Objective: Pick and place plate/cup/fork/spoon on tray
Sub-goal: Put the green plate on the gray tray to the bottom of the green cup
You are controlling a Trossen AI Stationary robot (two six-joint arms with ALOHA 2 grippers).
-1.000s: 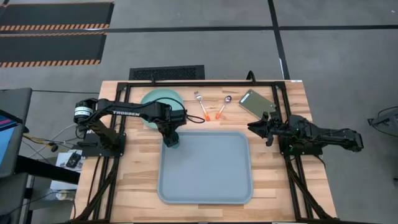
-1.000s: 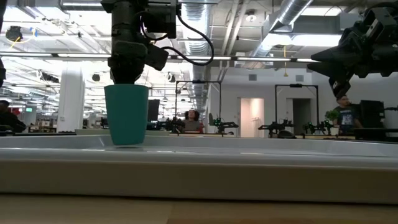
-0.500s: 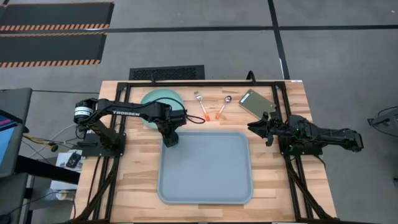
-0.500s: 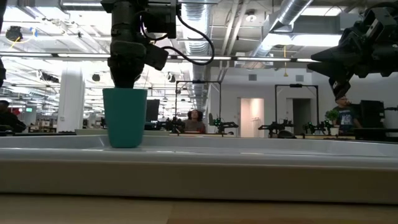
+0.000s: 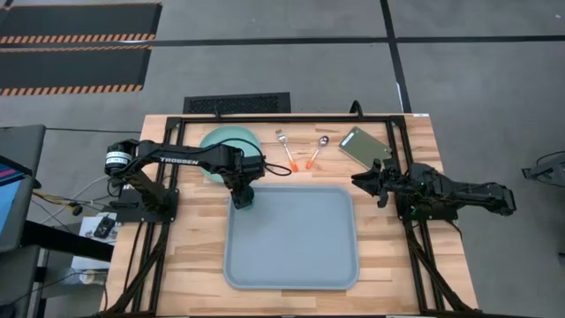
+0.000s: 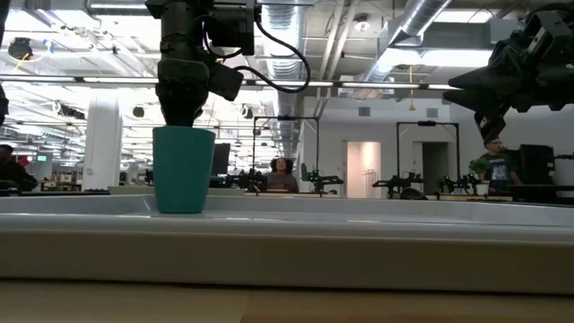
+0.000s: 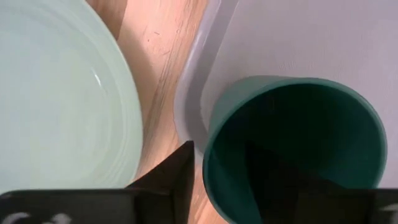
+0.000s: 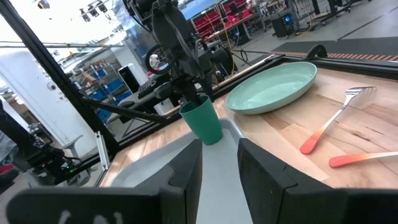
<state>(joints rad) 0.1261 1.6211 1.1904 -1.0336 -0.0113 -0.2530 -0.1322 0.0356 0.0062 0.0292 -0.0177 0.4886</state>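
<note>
i've got the cup standing upright on the tray, in its back left corner, just beside the rim nearest the plate. my left gripper sits right over it, 1 finger inside the cup and 1 outside its wall; the fingers look slack around the wall but i cannot tell for sure whether they have let go. so i judge this as the release step of the cup placement. next i need the fingers clearly free, then a straight lift so the rim isn't dragged and the cup tipped. the fork and spoon lie on the table behind the tray, not yet moved. my right gripper waits open beside the tray's right edge, holding nothing.
</note>
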